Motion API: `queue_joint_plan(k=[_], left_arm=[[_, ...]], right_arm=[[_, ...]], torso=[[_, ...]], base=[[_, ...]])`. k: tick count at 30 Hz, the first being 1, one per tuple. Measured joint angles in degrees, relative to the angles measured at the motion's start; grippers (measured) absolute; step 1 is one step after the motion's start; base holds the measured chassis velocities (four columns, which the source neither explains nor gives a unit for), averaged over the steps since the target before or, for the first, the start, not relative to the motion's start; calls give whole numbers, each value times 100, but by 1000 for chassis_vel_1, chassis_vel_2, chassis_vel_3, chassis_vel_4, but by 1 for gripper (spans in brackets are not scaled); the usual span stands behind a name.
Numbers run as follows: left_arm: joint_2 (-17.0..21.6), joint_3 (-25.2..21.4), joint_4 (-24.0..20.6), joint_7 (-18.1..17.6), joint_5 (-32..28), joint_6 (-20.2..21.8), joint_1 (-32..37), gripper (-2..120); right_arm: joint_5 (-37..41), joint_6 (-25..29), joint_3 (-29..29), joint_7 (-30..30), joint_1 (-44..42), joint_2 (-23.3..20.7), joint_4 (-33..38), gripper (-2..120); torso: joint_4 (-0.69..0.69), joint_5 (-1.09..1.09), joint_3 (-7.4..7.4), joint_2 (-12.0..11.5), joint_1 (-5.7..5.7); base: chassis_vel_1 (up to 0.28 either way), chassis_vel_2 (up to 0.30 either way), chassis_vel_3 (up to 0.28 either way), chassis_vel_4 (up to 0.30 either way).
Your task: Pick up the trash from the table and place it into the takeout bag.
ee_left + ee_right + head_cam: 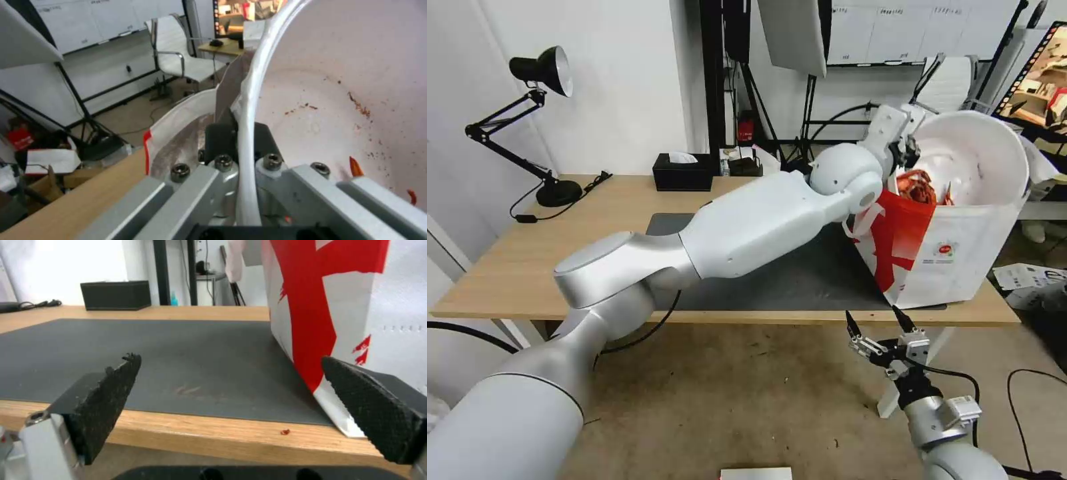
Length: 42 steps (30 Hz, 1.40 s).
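My left arm reaches across the table (514, 267) to the takeout bag (954, 260), which stands at the right end of the dark mat (800, 280). The left gripper (908, 150) is shut on the rim of the white bowl (980, 160) and holds it tipped on its side over the bag's mouth. Red shellfish scraps (917, 187) lie inside the bag's opening. In the left wrist view the bowl (338, 100) is stained inside, its rim pinched in the left gripper (242, 133). The right gripper (872, 315) hangs open just in front of the table's front edge, facing the bag (338, 306).
A black tissue box (682, 172) sits at the back of the table and a black desk lamp (540, 73) at the far left. A tiny red scrap (285, 431) lies on the wood by the bag's front corner. Cables and boxes lie on the floor at right.
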Motion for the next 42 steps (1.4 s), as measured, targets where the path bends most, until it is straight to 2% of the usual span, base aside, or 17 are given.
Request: queue_joint_plan(k=[5,7,10,12,13,16,21,23,25,27,31,34,35,37,38,40,42], left_arm=[[-2,78,1,0,6,-9,22,14],[0,98,-6,-69,13,-10,58,25],[3,91,-26,-133,10,-11,84,34],[5,43,-59,-188,2,-11,109,43],[5,43,-59,-188,2,-11,109,43],[9,-44,-134,-264,-36,0,140,59],[20,-148,-211,-378,-109,54,163,73],[102,-254,-323,-468,-158,86,209,84],[151,-282,-377,-492,-165,87,227,88],[392,-357,-661,-577,-222,100,301,98],[724,-449,-1033,-656,-258,111,410,99],[1361,-680,-1791,-788,-307,135,723,100],[1361,-680,-1791,-788,-307,135,723,100],[1948,-962,-2468,-900,-340,177,1177,100],[1948,-962,-2468,-900,-340,177,1177,100],[2449,-1347,-2987,-915,-324,150,1643,100],[2612,-1481,-3150,-912,-312,115,1825,100]], right_arm=[[0,0,0,0,0,0,0,100],[0,0,0,0,0,0,0,100],[0,0,0,0,0,0,0,100],[0,0,0,0,0,0,0,100],[0,0,0,0,0,0,0,100],[0,0,0,0,0,0,0,100],[0,0,0,0,0,0,0,100],[0,0,0,0,0,0,0,100],[0,0,0,0,0,0,0,100],[0,0,0,0,0,0,0,100],[0,0,0,0,0,0,0,100],[0,0,0,0,0,0,0,100],[0,0,0,0,0,0,0,100],[0,0,0,1,0,0,0,100],[0,0,0,1,0,0,0,100],[0,0,0,1,0,0,0,100],[0,0,0,0,0,0,0,100]], torso=[[0,0,0,0,0],[0,0,0,0,0],[0,0,0,0,0],[0,-1,0,0,0],[0,-1,0,0,0],[0,-1,0,0,0],[0,-1,0,0,0],[-1,-1,0,0,0],[-1,-1,0,0,0],[0,-1,0,0,0],[-1,-2,0,0,0],[1,-2,0,0,0],[1,-2,0,0,0],[0,-3,0,0,0],[0,-3,0,0,0],[2,-3,0,0,0],[3,-3,0,0,0]], base=[[0,0,0,0],[0,0,0,0],[0,0,0,0],[0,0,0,0],[0,0,0,0],[0,0,0,0],[0,0,0,0],[0,0,0,0],[0,0,0,0],[0,0,0,0],[0,0,0,0],[0,0,0,0],[0,0,0,0],[0,0,0,0],[0,0,0,0],[0,0,0,0],[0,0,0,0]])
